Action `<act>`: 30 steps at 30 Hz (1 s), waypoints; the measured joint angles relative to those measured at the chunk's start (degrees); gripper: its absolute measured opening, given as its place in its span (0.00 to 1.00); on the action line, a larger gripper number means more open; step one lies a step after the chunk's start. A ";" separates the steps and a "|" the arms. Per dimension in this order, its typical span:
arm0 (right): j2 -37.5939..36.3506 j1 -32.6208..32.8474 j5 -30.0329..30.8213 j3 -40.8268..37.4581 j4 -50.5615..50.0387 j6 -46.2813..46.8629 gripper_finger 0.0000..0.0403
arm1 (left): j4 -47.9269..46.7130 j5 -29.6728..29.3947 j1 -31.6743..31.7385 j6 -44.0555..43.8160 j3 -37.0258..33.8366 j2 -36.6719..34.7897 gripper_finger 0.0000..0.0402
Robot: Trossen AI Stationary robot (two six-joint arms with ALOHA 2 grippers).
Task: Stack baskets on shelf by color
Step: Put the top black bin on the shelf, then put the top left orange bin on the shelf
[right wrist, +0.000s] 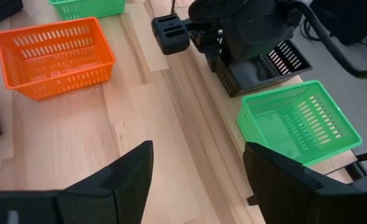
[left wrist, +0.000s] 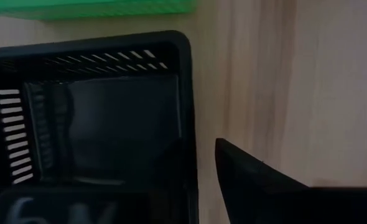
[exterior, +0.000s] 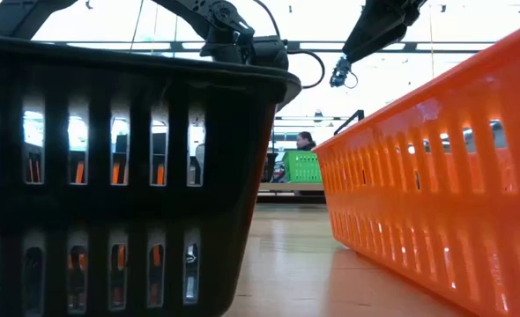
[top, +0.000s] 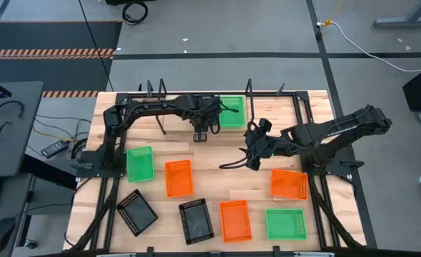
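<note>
The fingers (left wrist: 258,180) of the left gripper (top: 201,135) are seen astride the rim of a black basket (left wrist: 102,118) on the shelf (right wrist: 190,87), beside a green basket (top: 231,111); they do not grip it yet. A grasp is judged underway; closing on the rim comes next. The right gripper (top: 255,158) hangs spread over the tabletop (top: 217,178).

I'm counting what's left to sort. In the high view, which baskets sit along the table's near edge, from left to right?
Black basket → second black basket → orange basket → green basket.
</note>
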 joint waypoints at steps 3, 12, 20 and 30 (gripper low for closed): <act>0.00 0.00 -0.20 0.00 0.00 0.01 0.63 | -1.04 1.09 -0.06 -0.36 -0.01 0.00 0.22; 0.00 0.00 -0.46 0.00 0.00 0.03 0.63 | -2.99 1.11 -0.35 -0.76 0.00 0.00 0.17; 0.00 0.00 -0.46 0.00 0.00 -0.04 0.63 | -2.48 -2.87 -0.37 -1.42 -0.02 -0.46 0.20; -0.02 0.00 -0.48 -0.01 -0.04 -0.38 0.63 | -2.60 -2.06 -0.70 -2.47 2.42 -4.47 0.34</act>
